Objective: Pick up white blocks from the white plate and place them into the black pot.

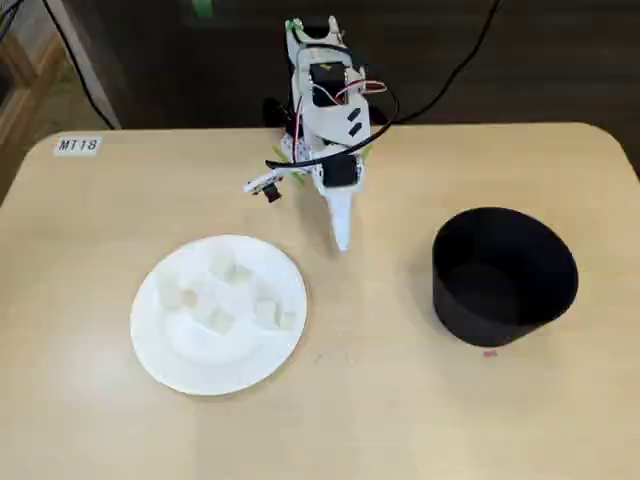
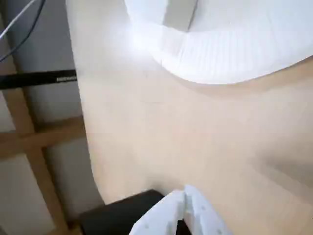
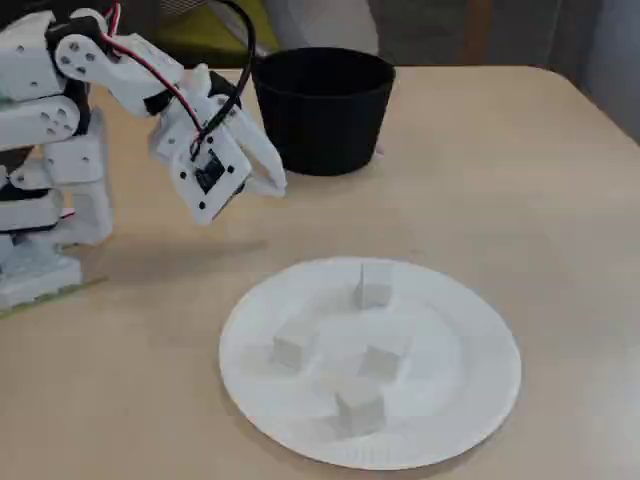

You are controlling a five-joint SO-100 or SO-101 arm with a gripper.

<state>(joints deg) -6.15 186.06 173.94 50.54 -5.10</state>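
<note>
- The plate [image 3: 470,400] sits nearest in a fixed view, with the blocks [image 3: 374,285] spread out on it. I count four there; another fixed view hints at more.
- Behind the plate, the gripper [image 3: 272,180] hangs in the air over bare table. Its jaws are pressed together and it holds nothing.
- Past the gripper stands the pot [image 3: 322,110], well apart from the plate. No block shows in it.
- The blocks are tiny and close together. A crooked grab could knock one off the plate, or pinch two at once.
</note>
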